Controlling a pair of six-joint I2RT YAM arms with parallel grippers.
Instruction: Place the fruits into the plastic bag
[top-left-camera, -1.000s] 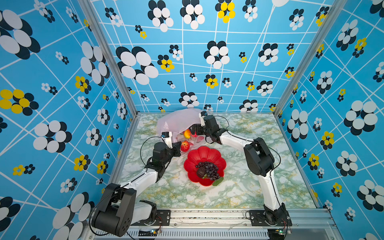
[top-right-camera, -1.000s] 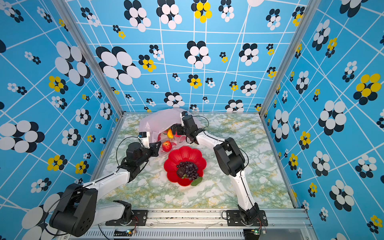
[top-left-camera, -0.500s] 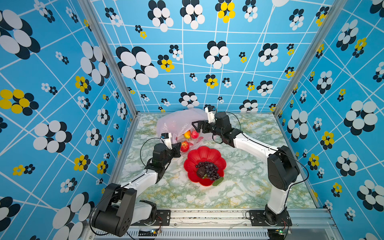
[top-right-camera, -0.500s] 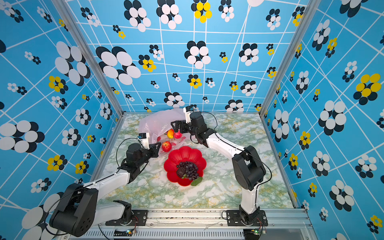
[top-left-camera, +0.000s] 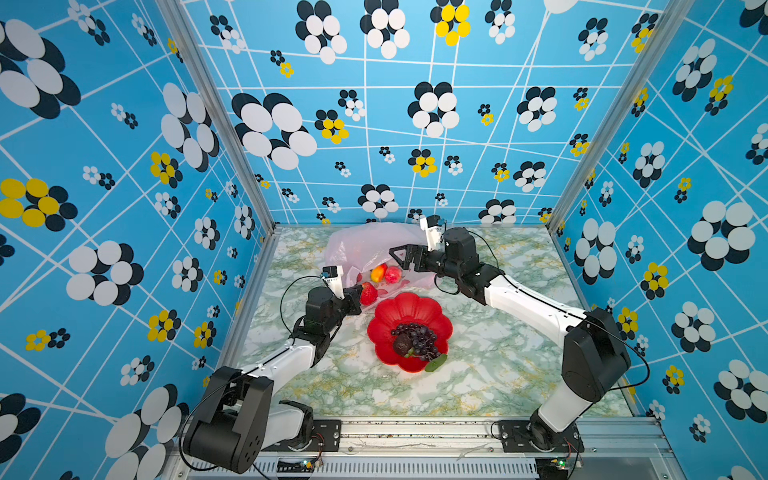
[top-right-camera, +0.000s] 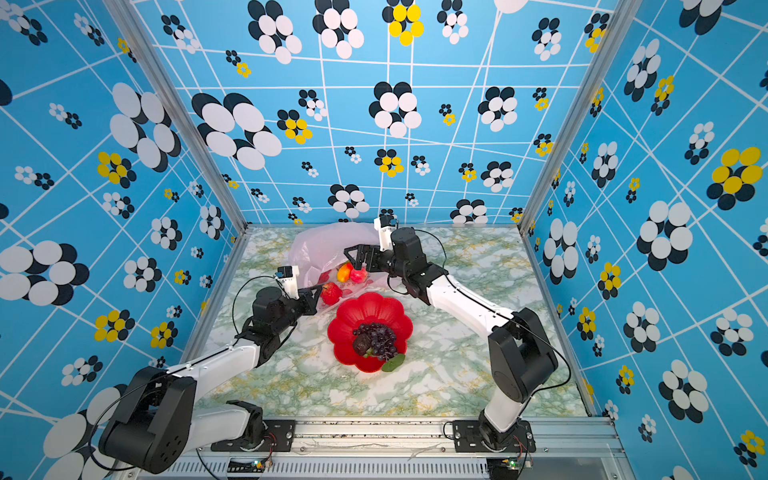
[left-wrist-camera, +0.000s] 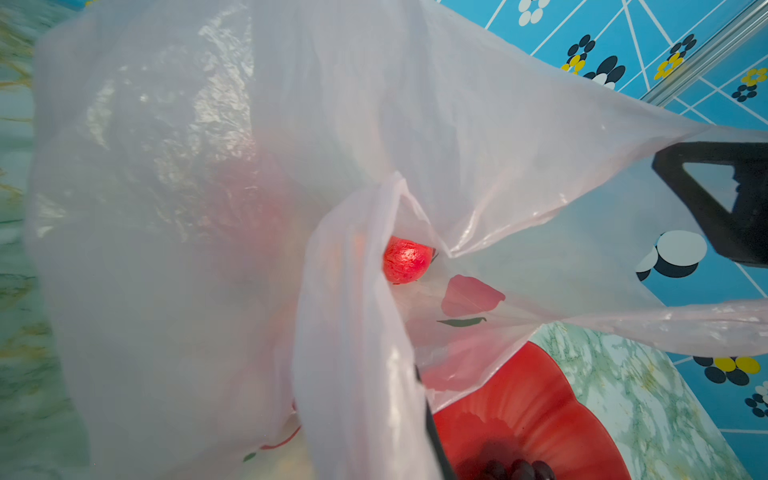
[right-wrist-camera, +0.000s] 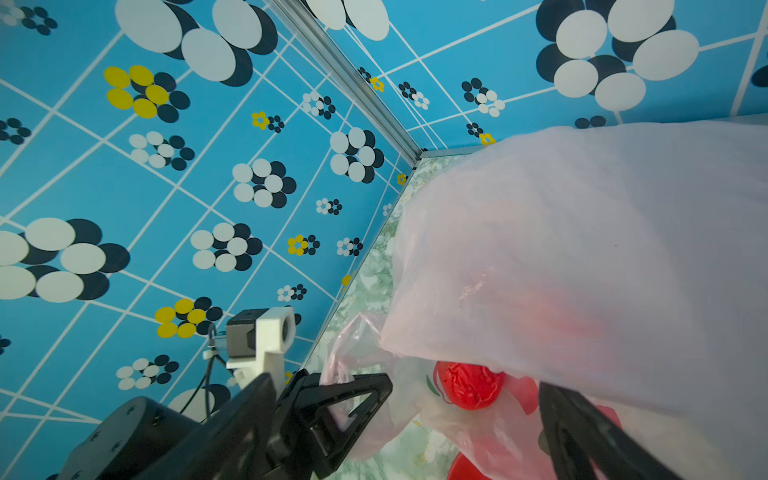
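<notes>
The pale-pink plastic bag (top-left-camera: 365, 247) (top-right-camera: 326, 247) lies at the back of the table with its mouth facing the red plate. In that mouth, on the lower film, lie a mango (top-left-camera: 377, 272), a red apple (top-left-camera: 393, 274) (left-wrist-camera: 405, 259) and a second red apple (top-left-camera: 368, 293) (right-wrist-camera: 469, 384). My left gripper (top-left-camera: 356, 297) (top-right-camera: 318, 296) is shut on the bag's handle beside this second apple. My right gripper (top-left-camera: 400, 258) (top-right-camera: 354, 258) hangs open and empty just over the bag's mouth. A grape bunch (top-left-camera: 417, 336) and a dark brown fruit (top-left-camera: 402, 345) are on the plate.
The red flower-shaped plate (top-left-camera: 409, 305) (top-right-camera: 370, 305) sits mid-table, just in front of the bag, with a green leaf (top-left-camera: 436, 363) at its near rim. The blue patterned walls close in the left, back and right sides. Marbled tabletop shows to the right of the plate.
The right arm's elbow has swung out to the right while its open gripper rose up out of the bag's mouth. This uncovered a red apple beside the mango. The left arm has held still.
</notes>
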